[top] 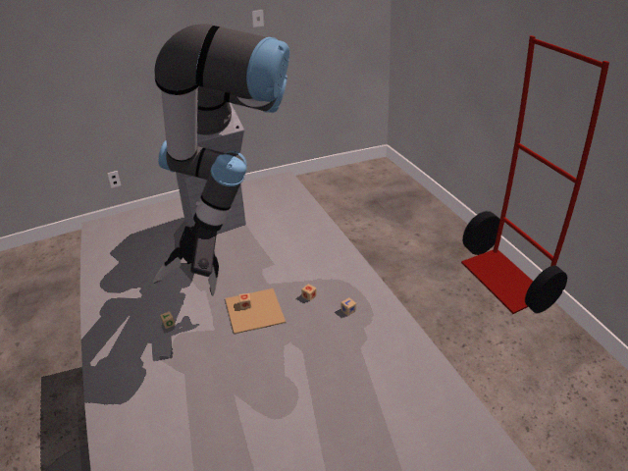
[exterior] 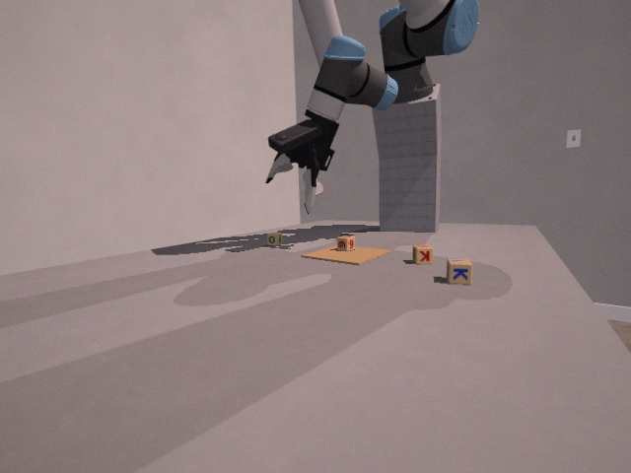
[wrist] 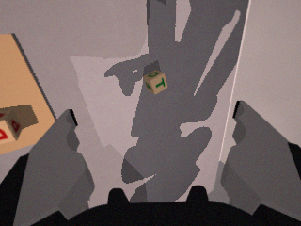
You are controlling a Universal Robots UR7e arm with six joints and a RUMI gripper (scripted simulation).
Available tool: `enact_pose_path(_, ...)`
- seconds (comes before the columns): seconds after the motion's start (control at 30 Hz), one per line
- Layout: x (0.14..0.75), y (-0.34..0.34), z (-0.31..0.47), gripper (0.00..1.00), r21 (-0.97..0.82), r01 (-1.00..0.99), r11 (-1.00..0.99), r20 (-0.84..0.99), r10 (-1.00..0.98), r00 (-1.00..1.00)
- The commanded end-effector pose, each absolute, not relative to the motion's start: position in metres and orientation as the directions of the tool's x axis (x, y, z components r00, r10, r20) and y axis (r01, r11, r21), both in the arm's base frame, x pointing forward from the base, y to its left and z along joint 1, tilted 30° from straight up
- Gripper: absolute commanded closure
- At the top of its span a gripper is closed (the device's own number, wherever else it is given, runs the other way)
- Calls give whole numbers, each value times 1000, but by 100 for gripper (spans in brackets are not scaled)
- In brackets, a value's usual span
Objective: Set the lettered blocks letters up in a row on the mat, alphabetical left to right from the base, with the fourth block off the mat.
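My gripper (top: pixel 188 276) is open and empty, hanging in the air between the arm's base and the tan mat (top: pixel 255 309). It also shows in the exterior view (exterior: pixel 290 190) and the wrist view (wrist: pixel 152 118). A block with green marks (top: pixel 168 320) lies off the mat, to its left in the top view, ahead of the fingers in the wrist view (wrist: pixel 155 82). A block with red marks (top: pixel 244 300) stands on the mat near its far left corner. A second block with red marks (top: pixel 308 291) and a block with blue marks (top: pixel 348 306) lie off the mat to the right.
A grey pedestal (exterior: pixel 407 163) carries the arm at the back of the grey platform. A red hand truck (top: pixel 532 202) leans on the right wall, far from the blocks. The platform's left edge runs close to the green-marked block.
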State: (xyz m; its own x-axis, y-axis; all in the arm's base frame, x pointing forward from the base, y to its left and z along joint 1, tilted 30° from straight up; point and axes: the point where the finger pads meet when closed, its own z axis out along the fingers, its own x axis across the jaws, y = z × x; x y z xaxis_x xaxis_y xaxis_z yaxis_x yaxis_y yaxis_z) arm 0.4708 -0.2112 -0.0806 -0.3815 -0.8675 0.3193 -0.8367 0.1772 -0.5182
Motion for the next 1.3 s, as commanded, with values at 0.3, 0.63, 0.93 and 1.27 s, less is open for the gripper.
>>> enact_pose_path(0.3, 463, -226, -81, 0, -594, -668, 448, 137, -762, -633)
enact_pose_path(0.63, 459, -236, -81, 0, -612, -508, 606, 0, -642, -767)
enact_pose_path(0.93, 454, -244, -81, 0, -604, -357, 713, -113, -520, -847)
enact_pose_path(1.27, 449, -253, -81, 0, -571, -176, 802, -235, -364, -901)
